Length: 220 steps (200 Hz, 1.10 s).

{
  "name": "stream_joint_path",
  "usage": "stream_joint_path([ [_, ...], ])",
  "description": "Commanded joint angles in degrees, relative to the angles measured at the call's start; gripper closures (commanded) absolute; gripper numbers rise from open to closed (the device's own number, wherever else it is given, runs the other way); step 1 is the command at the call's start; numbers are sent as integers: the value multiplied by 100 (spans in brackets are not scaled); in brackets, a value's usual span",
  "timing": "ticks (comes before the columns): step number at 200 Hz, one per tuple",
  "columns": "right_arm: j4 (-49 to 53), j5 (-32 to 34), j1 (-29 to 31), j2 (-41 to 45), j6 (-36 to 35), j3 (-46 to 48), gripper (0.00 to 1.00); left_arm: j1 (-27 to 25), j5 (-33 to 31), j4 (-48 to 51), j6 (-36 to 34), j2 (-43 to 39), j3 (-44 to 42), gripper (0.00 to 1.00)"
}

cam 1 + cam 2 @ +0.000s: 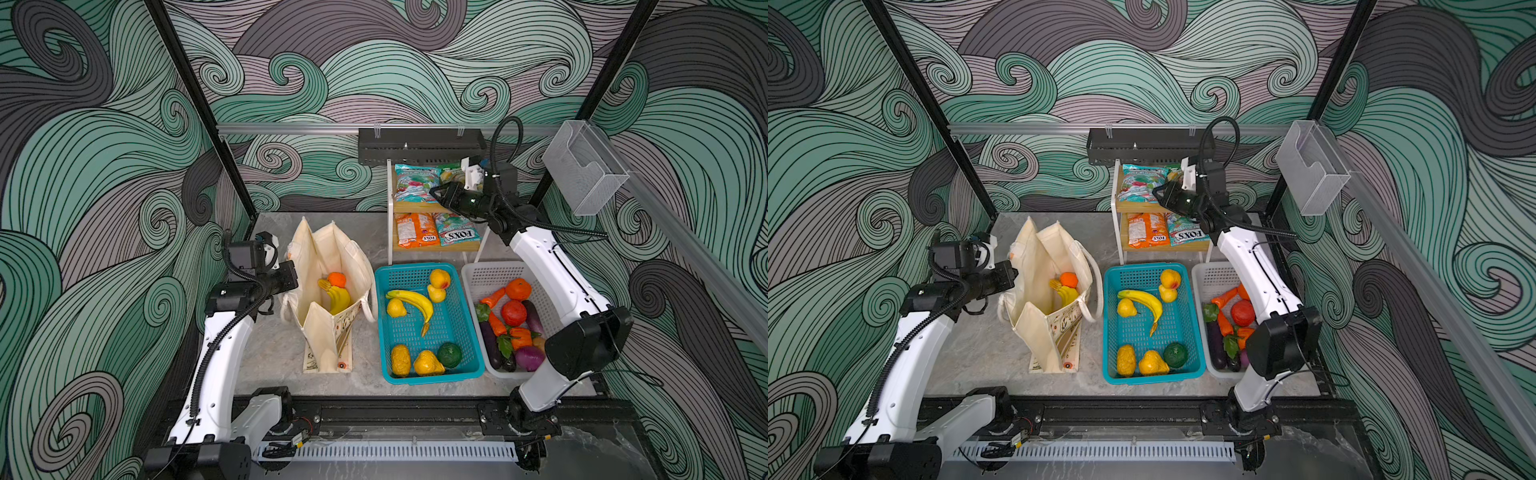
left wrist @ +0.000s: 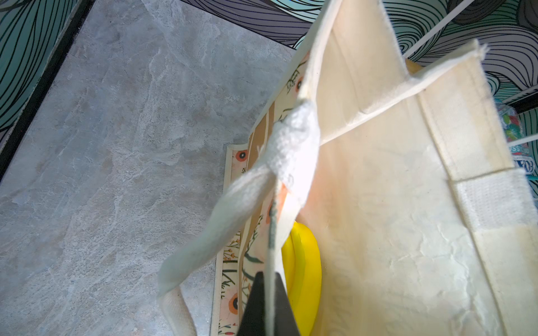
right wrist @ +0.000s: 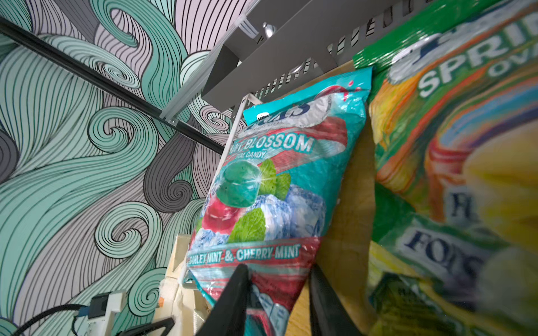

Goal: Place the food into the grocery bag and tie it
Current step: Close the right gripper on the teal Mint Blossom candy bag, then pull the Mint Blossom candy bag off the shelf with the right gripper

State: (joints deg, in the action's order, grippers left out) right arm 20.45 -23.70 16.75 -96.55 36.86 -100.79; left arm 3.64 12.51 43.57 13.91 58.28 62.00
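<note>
The cream grocery bag (image 1: 332, 253) (image 1: 1042, 249) stands open on the left of the table, with an orange (image 1: 336, 279) and a yellow banana bunch (image 1: 338, 300) (image 2: 305, 261) inside. My left gripper (image 1: 291, 276) (image 2: 269, 275) is shut on the bag's left rim beside a white rope handle (image 2: 233, 209). My right gripper (image 1: 434, 193) (image 3: 279, 267) reaches onto the top shelf. Its jaws stand apart around the lower corner of a teal-red packet (image 1: 415, 183) (image 3: 276, 189), and bare wood shows beside one finger. A green-yellow packet (image 3: 451, 145) lies next to it.
A teal basket (image 1: 432, 377) of yellow fruit and a white basket (image 1: 467, 291) of vegetables sit right of the bag. On the lower shelf lie an orange packet (image 1: 415, 230) and a teal one (image 1: 457, 235). Above the shelf hangs a black tray (image 1: 419, 145).
</note>
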Motion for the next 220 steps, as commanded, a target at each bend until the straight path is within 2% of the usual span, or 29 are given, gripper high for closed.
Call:
stream_joint_path([
  [1, -161, -72, 21, -3, 5, -50, 80, 5, 41, 11, -84, -1, -87, 100],
  [46, -82, -36, 43, 189, -63, -214, 100, 3, 49, 11, -88, -8, -81, 100],
  [98, -17, -326, 187, 345, -153, -470, 100, 5, 42, 11, -96, -25, -83, 100],
  [159, 185, -39, 449, 932, -524, -510, 100, 5, 58, 3, -97, -45, -83, 100],
  [220, 280, -184, 766, 1292, -680, -495, 100, 5, 59, 7, -91, -36, -83, 100],
])
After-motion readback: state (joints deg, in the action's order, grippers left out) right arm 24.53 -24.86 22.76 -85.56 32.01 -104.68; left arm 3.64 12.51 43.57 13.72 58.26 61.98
